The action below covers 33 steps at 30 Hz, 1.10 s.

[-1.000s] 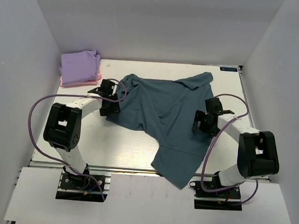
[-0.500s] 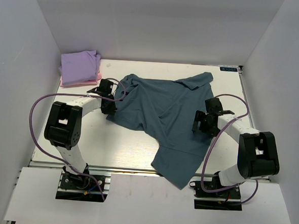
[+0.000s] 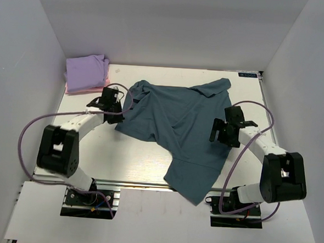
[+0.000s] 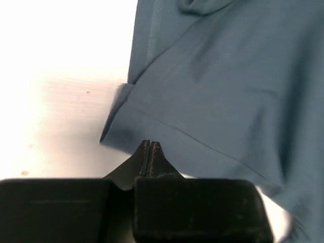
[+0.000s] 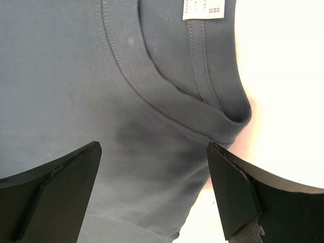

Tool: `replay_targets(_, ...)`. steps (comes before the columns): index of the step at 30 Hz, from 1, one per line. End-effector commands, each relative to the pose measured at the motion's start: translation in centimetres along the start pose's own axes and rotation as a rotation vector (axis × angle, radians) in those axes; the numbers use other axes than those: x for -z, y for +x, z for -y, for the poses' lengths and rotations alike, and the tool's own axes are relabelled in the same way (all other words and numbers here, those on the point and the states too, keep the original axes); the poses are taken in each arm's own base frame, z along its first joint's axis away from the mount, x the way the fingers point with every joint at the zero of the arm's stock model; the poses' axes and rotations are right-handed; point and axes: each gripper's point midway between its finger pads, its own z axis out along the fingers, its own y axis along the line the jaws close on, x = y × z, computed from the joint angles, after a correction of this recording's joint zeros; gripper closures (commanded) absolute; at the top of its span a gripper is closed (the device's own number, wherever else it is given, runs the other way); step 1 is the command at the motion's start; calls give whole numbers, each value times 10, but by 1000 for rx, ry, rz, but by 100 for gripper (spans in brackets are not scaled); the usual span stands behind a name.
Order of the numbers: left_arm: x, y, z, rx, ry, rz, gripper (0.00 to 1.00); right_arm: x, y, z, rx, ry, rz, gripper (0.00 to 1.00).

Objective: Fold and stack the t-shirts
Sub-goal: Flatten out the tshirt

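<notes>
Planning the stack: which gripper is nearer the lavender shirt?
Left. The left gripper is just front-right of the lavender shirt, at the edge of the teal shirt; the right gripper is far across, over its collar.

A high rear camera overlooks the whole table [image 3: 121,157]. Both wrist cameras look down closely at the teal t-shirt [image 3: 179,114], which all three views share.

Right gripper [image 5: 153,149] spread wide over teal t-shirt [image 5: 71,76]; ribbed collar [image 5: 169,104] with white label [image 5: 203,9] ahead, white table [image 5: 283,76] at right.
</notes>
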Motion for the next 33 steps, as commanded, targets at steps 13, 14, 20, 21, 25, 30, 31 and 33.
replay_targets(13, -18, -5, -2, -16, -33, -52, 29, 7, 6, 3, -9, 11, 3, 10)
replay_targets(14, -22, -5, -1, -16, -33, -52, 34, 7, 6, 4, -9, 14, 3, 10)
replay_targets(20, -33, -2, -9, -18, -73, -61, 39, 1, 10, 3, -9, 18, -24, 10)
replay_targets(21, -36, 0, -10, -19, -78, -71, 41, 0, 9, 3, -9, 19, -22, 10)
replay_targets(25, -42, 3, -12, -20, -91, -79, 44, -1, 9, 4, -10, 22, -24, 10)
replay_targets(30, -49, 1, -11, -20, -92, -81, 52, -4, 12, 3, -11, 20, -33, 10)
replay_targets(31, -49, 2, -10, -29, -82, -86, 59, -4, 11, 3, -17, 16, -30, 10)
replay_targets(33, -48, 0, -3, -36, -63, -82, 70, -5, 13, 3, -14, 16, -34, 10)
